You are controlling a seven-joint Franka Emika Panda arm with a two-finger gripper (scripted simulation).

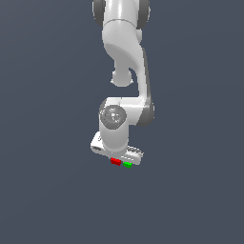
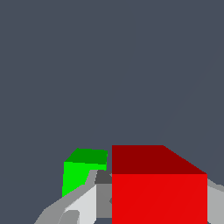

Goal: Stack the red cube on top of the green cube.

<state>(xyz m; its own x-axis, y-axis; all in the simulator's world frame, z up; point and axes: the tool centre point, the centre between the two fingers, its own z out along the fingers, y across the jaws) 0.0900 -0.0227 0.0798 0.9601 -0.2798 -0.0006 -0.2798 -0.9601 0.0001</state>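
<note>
The red cube (image 2: pixel 159 192) fills the space between my gripper's (image 2: pixel 158 181) two fingers in the wrist view. One grey finger (image 2: pixel 87 203) lies flat against one side of the cube, and the other finger shows only as an edge against the opposite side. The green cube (image 2: pixel 81 173) stands just beyond the first finger, a small gap away from the red cube. In the exterior view the arm is bent low, and the gripper (image 1: pixel 115 159) is mostly hidden under the white hand. There the red cube (image 1: pixel 115 161) sits beneath the hand, with the green cube (image 1: pixel 127 165) close on the exterior view's right.
A plain dark grey-blue floor (image 1: pixel 190 200) surrounds the cubes. The white arm (image 1: pixel 125 62) bends back above them.
</note>
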